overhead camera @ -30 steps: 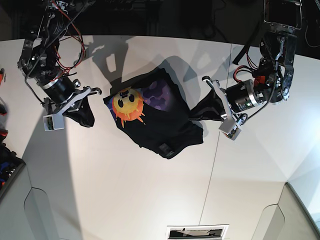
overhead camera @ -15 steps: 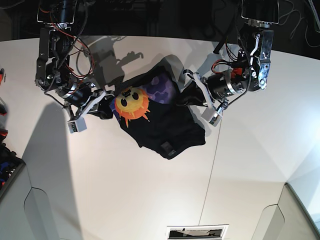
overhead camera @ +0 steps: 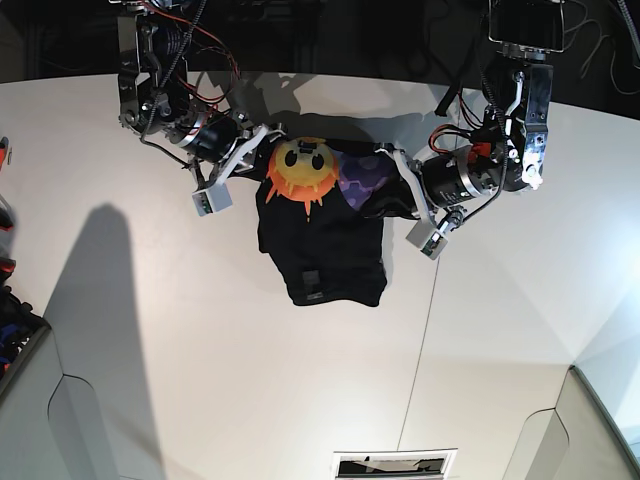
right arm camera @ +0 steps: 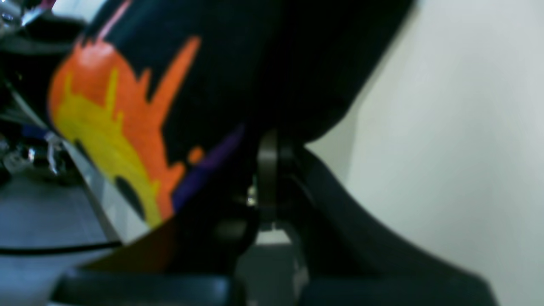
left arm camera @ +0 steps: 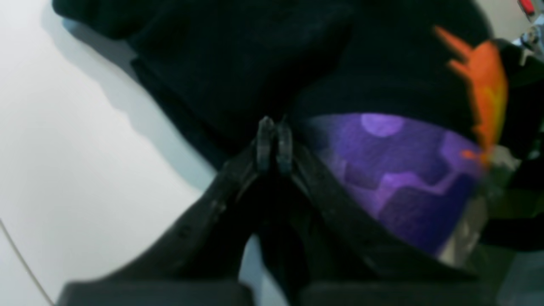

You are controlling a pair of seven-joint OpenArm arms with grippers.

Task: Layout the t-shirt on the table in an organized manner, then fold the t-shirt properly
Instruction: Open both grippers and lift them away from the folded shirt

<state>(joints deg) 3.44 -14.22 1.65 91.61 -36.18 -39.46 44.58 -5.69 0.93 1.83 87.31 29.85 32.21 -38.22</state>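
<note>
We have the shirt (overhead camera: 322,230) pinched at two points near its far edge, with the rest trailing toward us across the bench (overhead camera: 200,380). The left end effector (left arm camera: 272,142) has its jaws pressed together on a fold of black cloth beside the purple print, and the right end effector (right arm camera: 267,165) is likewise closed on cloth next to the sun face. Our main worry is that the shirt is still bunched and doubled over, so pulling the arms apart could tighten a twist rather than spread it; an uneven pull could also slip the thin fold out of one grip, dropping that side in a heap. The two end effectors sit well apart, so they are unlikely to collide. The bench is white, smooth and wide, with thin dark seams, leaving us plenty of room around the shirt to lay it flat.
</note>
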